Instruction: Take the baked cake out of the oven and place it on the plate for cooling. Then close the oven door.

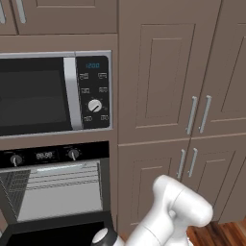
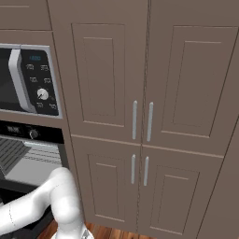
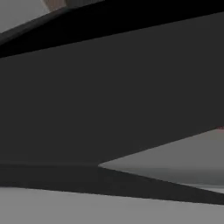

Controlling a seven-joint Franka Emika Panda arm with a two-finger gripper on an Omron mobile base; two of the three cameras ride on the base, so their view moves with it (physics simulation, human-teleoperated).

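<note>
So the oven (image 1: 53, 187) is wide open right now. Its door (image 1: 53, 233) is folded down flat, a black slab just below the cavity, and in the left base view you can look straight into the grey inside with the wire racks. I can't spot a cake on any rack from here, and no plate is visible either, so where the cake actually sits is a guess; my bet is it's either lower in the cavity or already out.

The arm (image 1: 175, 211) comes up just right of the oven and bends down toward the lowered door. The tool itself isn't something I can make out: the hand view is basically dark slanted surfaces up close with a paler grey wedge below them, probably the door panel seen at a steep angle. Going by how it's set, the tool is spread about as wide as it goes, and nothing suggests it's carrying anything.

The relation that matters: the door's long axis runs left-right across the front of the oven, same as its bar handle, and the arm reaches in from the oven's right side, low. If closing is next, I'd say the tool has to get under or onto that far edge and push up toward the control strip (image 1: 45, 154), under the microwave (image 1: 55, 91).
</note>
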